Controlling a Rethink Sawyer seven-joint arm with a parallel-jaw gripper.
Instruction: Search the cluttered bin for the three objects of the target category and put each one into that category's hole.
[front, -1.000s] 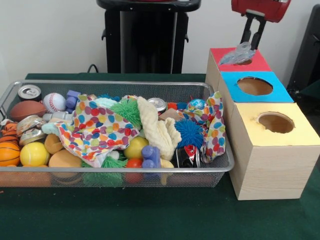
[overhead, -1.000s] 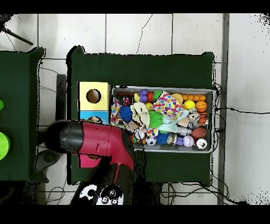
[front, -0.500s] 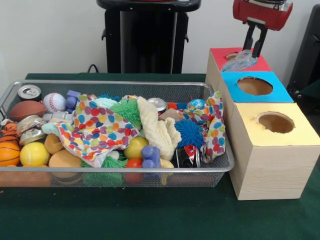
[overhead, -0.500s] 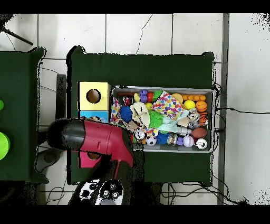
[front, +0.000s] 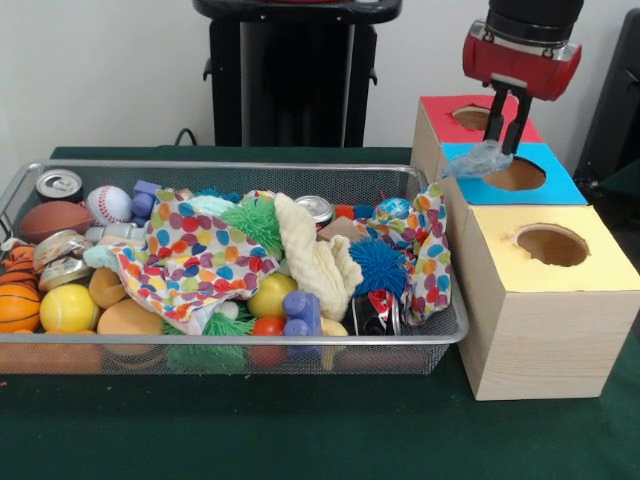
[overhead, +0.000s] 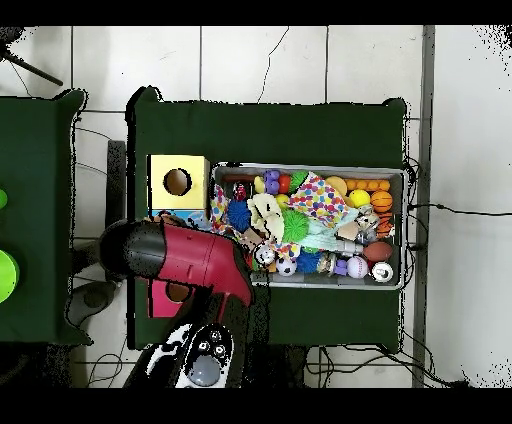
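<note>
My gripper (front: 505, 138) hangs over the blue-topped box (front: 545, 187), at the far left rim of its round hole. It is shut on a crumpled clear plastic item (front: 477, 160) that dangles from the fingertips, just above the blue top. Behind it stands the red-topped box (front: 445, 108), in front the yellow-topped box (front: 590, 265), each with a hole. In the overhead view the red arm (overhead: 185, 258) covers the gripper and the blue box; the yellow box (overhead: 195, 170) shows.
A wire mesh bin (front: 430, 335) left of the boxes is packed with balls, cans, spiky toys, a spotted cloth (front: 195, 262) and a cream cloth (front: 312, 258). In the overhead view the bin (overhead: 310, 168) lies right of the boxes.
The gripper has moved from above the red box's hole toward the camera, to the blue box's hole, and lower, carrying the clear plastic item with it.
</note>
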